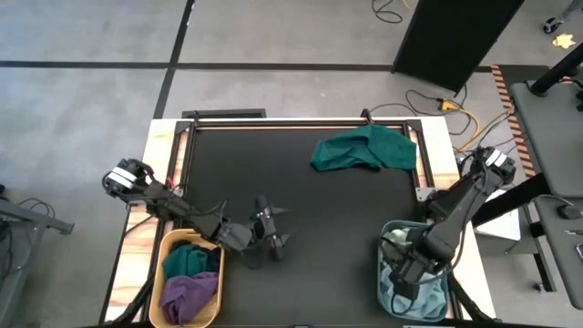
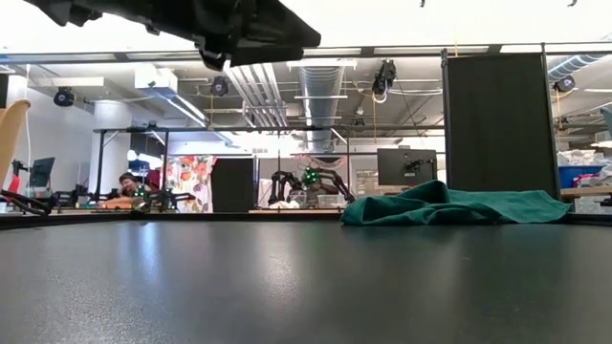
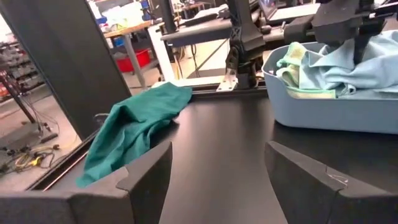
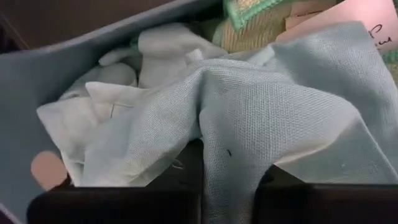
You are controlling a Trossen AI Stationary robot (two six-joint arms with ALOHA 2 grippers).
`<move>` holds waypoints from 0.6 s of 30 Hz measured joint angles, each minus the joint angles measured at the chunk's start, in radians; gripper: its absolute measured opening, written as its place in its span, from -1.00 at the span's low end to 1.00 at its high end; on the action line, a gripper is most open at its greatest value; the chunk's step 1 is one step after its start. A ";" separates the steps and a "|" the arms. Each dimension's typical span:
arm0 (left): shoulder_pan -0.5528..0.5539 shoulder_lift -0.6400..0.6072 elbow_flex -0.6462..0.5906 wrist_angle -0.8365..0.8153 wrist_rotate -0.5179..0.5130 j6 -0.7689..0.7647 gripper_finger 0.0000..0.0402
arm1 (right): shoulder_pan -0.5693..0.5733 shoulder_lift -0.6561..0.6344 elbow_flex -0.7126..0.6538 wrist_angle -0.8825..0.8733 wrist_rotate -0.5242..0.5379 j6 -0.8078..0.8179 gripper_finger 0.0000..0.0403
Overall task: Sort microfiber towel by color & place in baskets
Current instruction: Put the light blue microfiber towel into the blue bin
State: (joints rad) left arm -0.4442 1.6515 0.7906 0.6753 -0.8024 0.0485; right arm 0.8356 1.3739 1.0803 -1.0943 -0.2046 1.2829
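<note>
A dark green towel (image 1: 364, 150) (image 2: 449, 205) (image 3: 134, 127) lies crumpled on the black table near its far right corner. My left gripper (image 1: 276, 228) (image 3: 217, 174) is open and hovers low over the table's near middle, beside the orange-yellow basket (image 1: 162, 273), which holds a dark green cloth (image 1: 187, 260) and a purple cloth (image 1: 189, 296). My right gripper (image 1: 410, 273) (image 4: 227, 193) (image 3: 356, 37) is down in the grey-blue basket (image 1: 384, 273) (image 3: 329, 109), shut on a light blue towel (image 4: 267, 112). A pale yellow-green cloth (image 3: 292, 62) also lies in that basket. My right gripper pinches a raised fold of the light blue towel (image 4: 227, 168) between its two fingers, coming from above and pointing down into the grey-blue basket. The cloth peaks up toward the fingers, and the rest of it lies slack on the other cloths in the basket.
The table's middle is bare black surface (image 1: 301, 191). Both baskets stand at the near edge, orange-yellow at the left, grey-blue at the right. Cables and a dark panel (image 1: 455, 36) lie beyond the far right corner. A workshop with a person shows far behind in the low view.
</note>
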 joint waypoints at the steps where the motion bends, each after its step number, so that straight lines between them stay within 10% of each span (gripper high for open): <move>1: 0.000 0.000 0.003 0.001 0.000 0.003 0.20 | 0.002 -0.001 0.007 -0.008 -0.005 -0.008 -0.84; 12: -0.032 -0.001 0.000 -0.007 -0.001 -0.031 0.20 | 0.036 0.037 -0.054 -0.052 0.024 0.026 -0.84; 18: -0.069 -0.010 -0.001 -0.043 -0.057 -0.032 0.20 | 0.046 0.110 -0.110 0.012 -0.019 0.010 -0.27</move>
State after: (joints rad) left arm -0.5130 1.6411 0.7895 0.6320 -0.8590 0.0160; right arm 0.8814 1.4840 0.9701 -1.0823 -0.2232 1.2926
